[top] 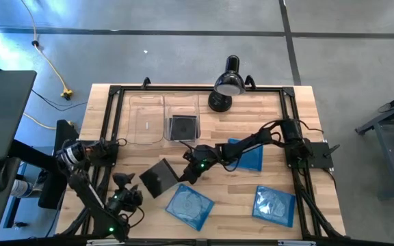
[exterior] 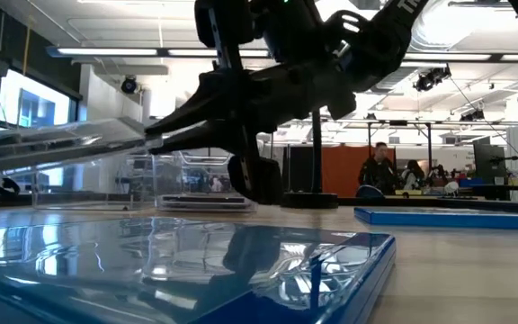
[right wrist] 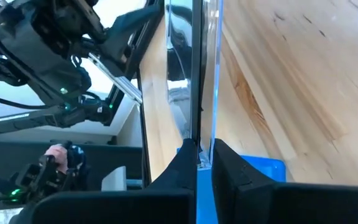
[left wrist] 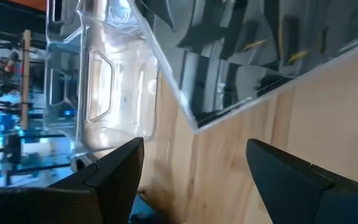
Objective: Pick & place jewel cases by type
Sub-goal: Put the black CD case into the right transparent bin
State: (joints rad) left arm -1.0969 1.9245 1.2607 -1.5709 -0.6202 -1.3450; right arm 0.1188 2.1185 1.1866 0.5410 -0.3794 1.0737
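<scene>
My right gripper [top: 183,175] reaches in from the table's right to mid-table and is shut on a dark jewel case [top: 159,178], which hovers above the wood. My left gripper [top: 125,186] stands open near the table's left front, just short of that case [left wrist: 247,56], with nothing between its fingers. Three translucent blue jewel cases lie flat on the table: one at near centre [top: 189,205], one at near right [top: 274,205], and one under the right arm [top: 250,154]. Another dark case [top: 182,126] lies in the right-hand clear bin. My right gripper pinches the dark case's edge on its right side [right wrist: 197,149] between its two fingers. They come from the table's right, slanting slightly down. The case juts out past the fingertips [exterior: 151,139] toward the left, nearly level and clear of the table.
Two clear bins stand side by side at the far left-centre; the left one [top: 147,117] holds nothing. A black desk lamp [top: 228,85] stands at the far edge. A black frame [top: 115,123] runs around the tabletop. People show in the room beyond the table.
</scene>
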